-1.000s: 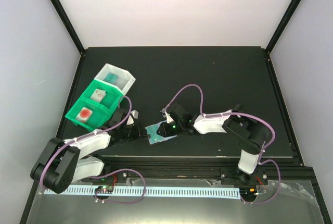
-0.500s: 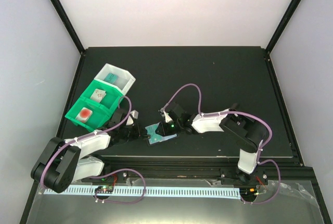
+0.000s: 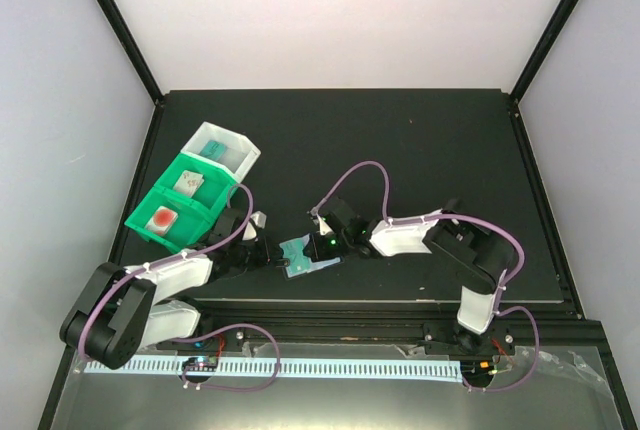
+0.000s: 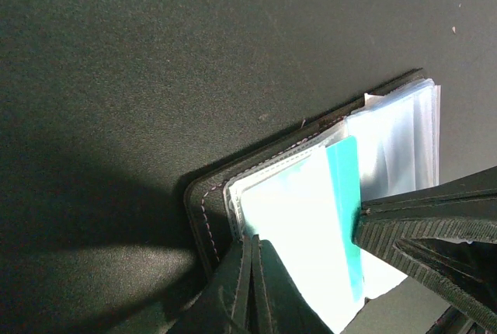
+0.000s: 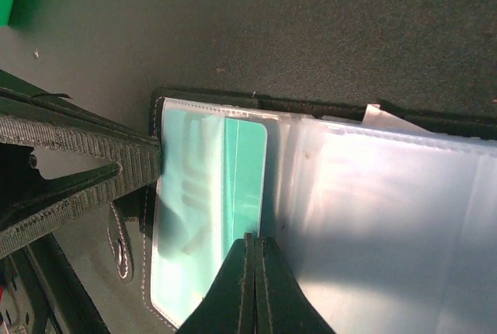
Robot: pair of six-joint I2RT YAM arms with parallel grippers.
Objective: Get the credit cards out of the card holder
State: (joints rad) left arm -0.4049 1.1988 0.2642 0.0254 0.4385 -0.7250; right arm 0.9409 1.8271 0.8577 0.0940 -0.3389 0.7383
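The black card holder (image 3: 303,256) lies open near the table's front edge, its clear pockets facing up. A teal card (image 5: 247,171) sticks partway out of a pocket (image 5: 186,217); it also shows in the left wrist view (image 4: 345,210). My left gripper (image 3: 272,258) is shut, its tips (image 4: 253,250) pressing on the holder's (image 4: 203,210) left edge. My right gripper (image 3: 318,247) is shut, its tips (image 5: 253,242) resting on the teal card's exposed edge. Other cards lie in the bins: one with a red mark (image 3: 163,218), one pale (image 3: 188,182), one teal (image 3: 215,148).
A green bin (image 3: 150,233) and a white bin (image 3: 243,146) stand at the left, behind my left arm. Empty clear pocket pages (image 5: 388,225) fan out on the holder's right side. The table's front edge runs just below the holder.
My right gripper has edged a little to the left over the holder. The left gripper and the holder have hardly moved.
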